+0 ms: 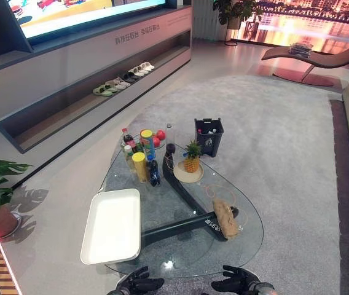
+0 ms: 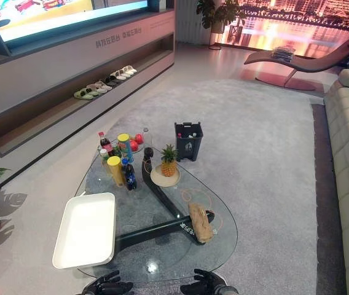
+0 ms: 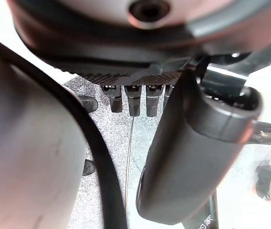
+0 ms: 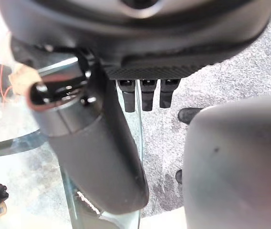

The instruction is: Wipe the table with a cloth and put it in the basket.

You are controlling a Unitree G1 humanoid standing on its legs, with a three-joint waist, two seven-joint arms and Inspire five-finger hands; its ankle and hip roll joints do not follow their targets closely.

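Cloth (image 1: 225,219): tan, crumpled, lower right of the glass table (image 1: 251,233), untouched.
Hands: left hand (image 1: 139,284) and right hand (image 1: 239,280) at the bottom edge, fingers loosely relaxed, holding nothing.
Basket (image 1: 209,136): dark bin on the carpet beyond the table's far edge, already holding items.
Risk: wiping sweeps could knock the bottles (image 1: 139,157) or pineapple (image 1: 192,157); the reach to the basket looks long.
Unclear: basket contents; hands cut off.
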